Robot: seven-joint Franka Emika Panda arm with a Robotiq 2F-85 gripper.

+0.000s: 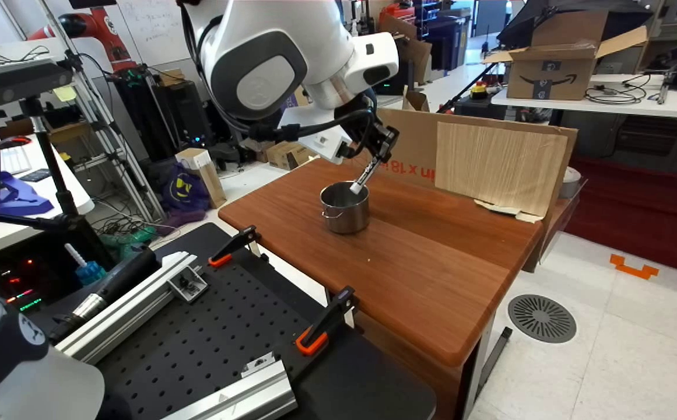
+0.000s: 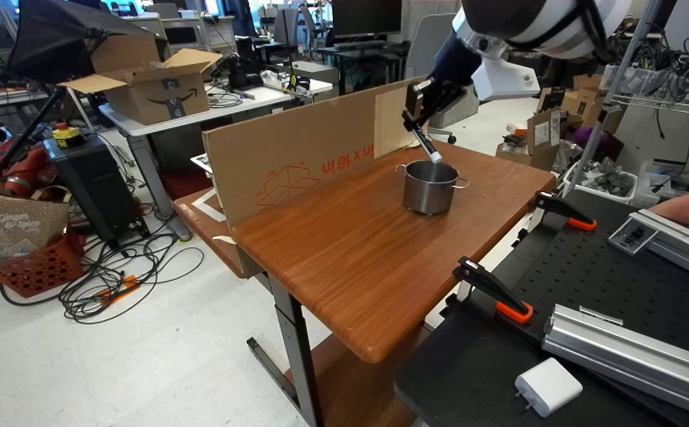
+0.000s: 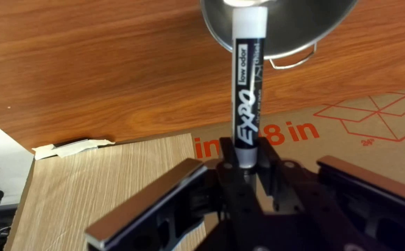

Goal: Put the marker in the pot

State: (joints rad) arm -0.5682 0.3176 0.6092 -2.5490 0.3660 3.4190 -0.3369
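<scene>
The pot [image 1: 346, 217] is a small grey steel pot with wire handles, standing upright on the brown table [image 1: 425, 268]. It also shows in an exterior view [image 2: 428, 197] and at the top of the wrist view [image 3: 303, 29], partly cut off. The marker [image 3: 247, 94] is a black Expo pen with a white end. My gripper [image 3: 247, 153] is shut on its rear end. In both exterior views the marker [image 1: 367, 172] [image 2: 425, 143] slants down from the gripper [image 1: 382, 153] [image 2: 413, 122], its white end at the pot's opening. I cannot tell whether that end is below the rim.
A cardboard panel [image 2: 302, 160] with red print stands along the table's far edge, a wood-grain sheet [image 1: 501, 166] fixed on it. Black clamps with orange pads [image 1: 328, 321] [image 2: 492, 289] sit at the near edge, beside the black perforated base plate [image 1: 210, 332].
</scene>
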